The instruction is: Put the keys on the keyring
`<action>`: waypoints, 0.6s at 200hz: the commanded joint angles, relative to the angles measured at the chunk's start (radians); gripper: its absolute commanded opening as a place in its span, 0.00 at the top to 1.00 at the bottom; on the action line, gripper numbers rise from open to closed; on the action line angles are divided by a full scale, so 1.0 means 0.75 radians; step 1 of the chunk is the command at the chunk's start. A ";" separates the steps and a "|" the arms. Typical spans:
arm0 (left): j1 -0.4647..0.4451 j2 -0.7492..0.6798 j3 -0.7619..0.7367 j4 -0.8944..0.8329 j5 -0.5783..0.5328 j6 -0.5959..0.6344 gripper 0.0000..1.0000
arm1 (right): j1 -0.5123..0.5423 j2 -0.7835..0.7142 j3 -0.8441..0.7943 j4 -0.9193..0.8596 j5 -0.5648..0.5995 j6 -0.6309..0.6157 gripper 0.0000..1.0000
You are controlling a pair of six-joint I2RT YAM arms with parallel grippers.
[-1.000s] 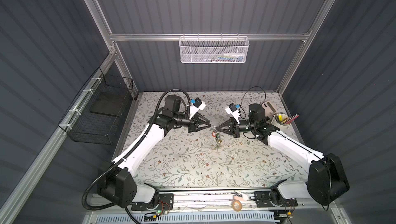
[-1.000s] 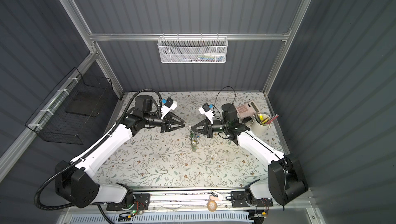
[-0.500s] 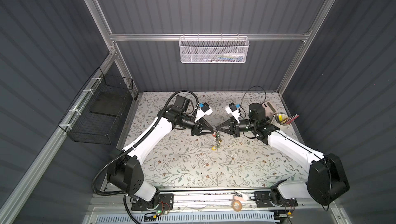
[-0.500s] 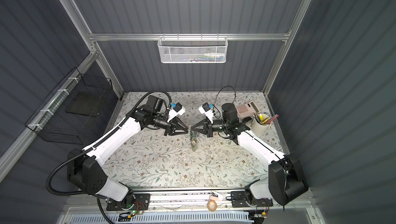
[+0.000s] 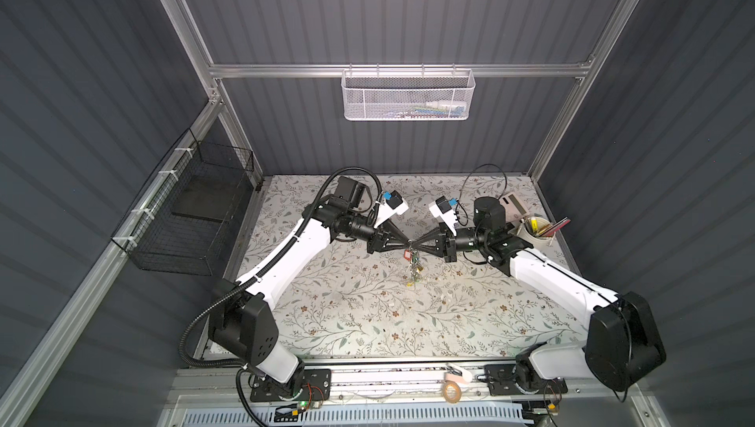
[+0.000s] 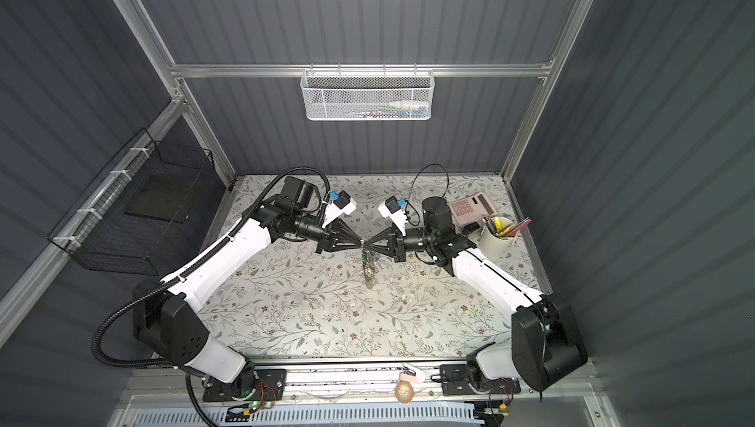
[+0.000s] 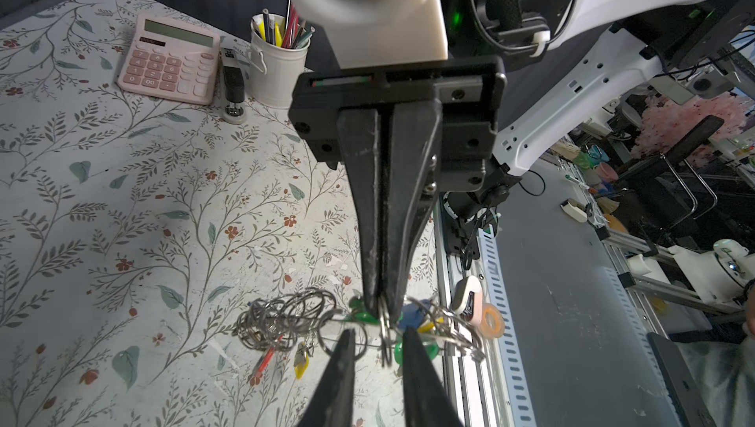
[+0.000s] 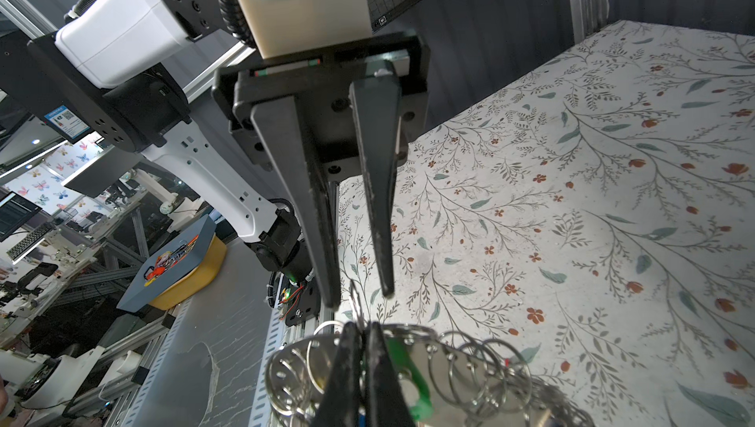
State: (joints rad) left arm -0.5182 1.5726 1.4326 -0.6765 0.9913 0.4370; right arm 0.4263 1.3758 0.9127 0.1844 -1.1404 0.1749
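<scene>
1. Keys [image 8: 408, 367] with the bright green tag sit inside the hanging bunch. The tag lies just beside the closed tips of the right gripper [image 8: 361, 329].
2. The keyring [image 7: 282, 318] is a tangle of silver rings with blue, yellow and red tags. It hangs from where the two grippers meet, over the middle of the bench [image 5: 347, 314] and about midway between the bench's left and right edges.
3. In a top view the keyring [image 5: 413, 267] trails down from the tips towards the bench. Whether its lower end touches the surface cannot be told.
4. The right gripper [image 7: 382, 308] has its jaws pressed together. They clamp the keyring at a thin silver ring right beside the green tag. Whether that ring is the keys' own cannot be told.
5. The left gripper [image 8: 359, 296] faces it tip to tip. Its jaws stand a little apart, with a thin ring rising in the gap, and neither finger visibly presses on it.
6. At the bench's back right corner stand a pink calculator [image 7: 169, 59], a black stapler [image 7: 233, 86] and a white cup [image 7: 278, 65] of pens, close together.
7. A white mesh basket [image 5: 408, 98] hangs on the back wall and a black wire basket [image 5: 196, 216] on the left wall.
8. A tape roll [image 5: 451, 392] lies on the rail along the front edge.
</scene>
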 commanded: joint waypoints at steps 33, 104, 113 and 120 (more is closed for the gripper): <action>-0.010 0.026 0.055 -0.040 -0.020 0.005 0.81 | 0.004 0.006 0.049 0.014 -0.024 -0.016 1.00; -0.031 0.048 0.081 -0.061 -0.034 0.011 0.84 | 0.004 0.002 0.049 0.012 -0.024 -0.017 1.00; -0.033 0.051 0.083 -0.063 -0.038 0.013 0.86 | 0.004 0.000 0.049 0.010 -0.024 -0.019 1.00; -0.033 0.051 0.082 -0.065 -0.041 0.013 0.88 | 0.004 0.000 0.049 0.010 -0.025 -0.020 1.00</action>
State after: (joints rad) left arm -0.5365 1.5959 1.4620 -0.6891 0.9688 0.4374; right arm 0.4263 1.3785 0.9131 0.1757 -1.1389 0.1745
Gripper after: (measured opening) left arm 0.142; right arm 0.050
